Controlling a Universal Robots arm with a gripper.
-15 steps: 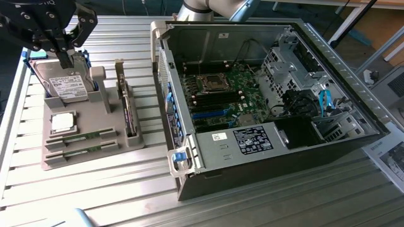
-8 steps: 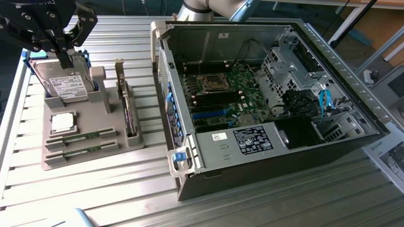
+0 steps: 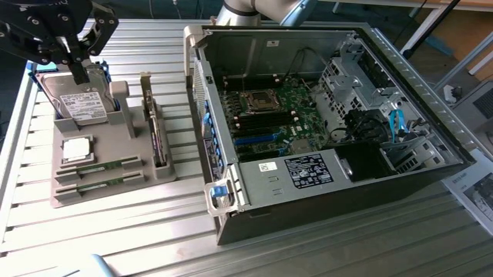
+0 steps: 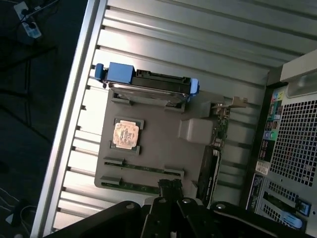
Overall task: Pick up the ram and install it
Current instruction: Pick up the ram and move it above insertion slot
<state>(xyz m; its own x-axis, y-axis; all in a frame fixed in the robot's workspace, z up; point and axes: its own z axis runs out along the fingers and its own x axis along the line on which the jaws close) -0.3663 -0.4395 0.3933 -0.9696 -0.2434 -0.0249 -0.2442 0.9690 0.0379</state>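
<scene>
The gripper [image 3: 78, 74] is hanging shut and empty high above the memory-stick end of the tray. The ram [image 3: 101, 168] is lying well below it, beside the processor chip [image 3: 77, 149], slotted in the grey holder [image 3: 123, 149] on the worktop [image 3: 115, 242]. A second stick [image 3: 100, 183] is lying beside it, so two sticks, one chip, one drive. Each stick is likely light, stiff and fragile, and best pinched across its long edges at mid-length.

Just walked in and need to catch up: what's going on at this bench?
A robot arm is working over a tray of computer parts. Its gripper hangs shut and empty high above the memory-stick end of the grey tray. Both memory sticks lie in their slots on the tray, next to the processor. The open computer case stands at the exterior view's right.
</scene>
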